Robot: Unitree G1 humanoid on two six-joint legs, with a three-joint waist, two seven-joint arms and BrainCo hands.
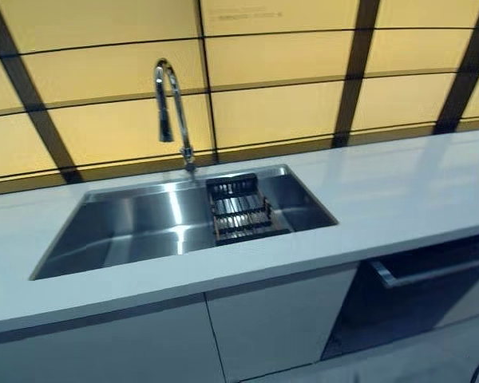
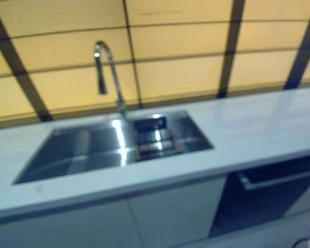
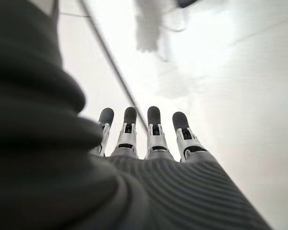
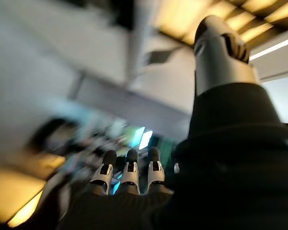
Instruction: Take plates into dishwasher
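Note:
No plate shows clearly in any view. A dark wire dish rack (image 1: 241, 211) sits in the right part of the steel sink (image 1: 128, 231); what it holds is too small to tell. The dark dishwasher front (image 1: 419, 299), with a long bar handle (image 1: 431, 271), lies under the counter at the lower right. Neither hand appears in the eye views. In the left wrist view, my left hand (image 3: 153, 139) has straight fingers over a pale surface and holds nothing. My right hand (image 4: 129, 175) also shows straight fingers and is empty; the background is blurred.
A tall curved faucet (image 1: 172, 104) stands behind the sink. The white counter (image 1: 399, 191) runs across the view, with white cabinet doors (image 1: 271, 327) below it. A yellow panelled wall (image 1: 287, 72) with dark strips rises behind.

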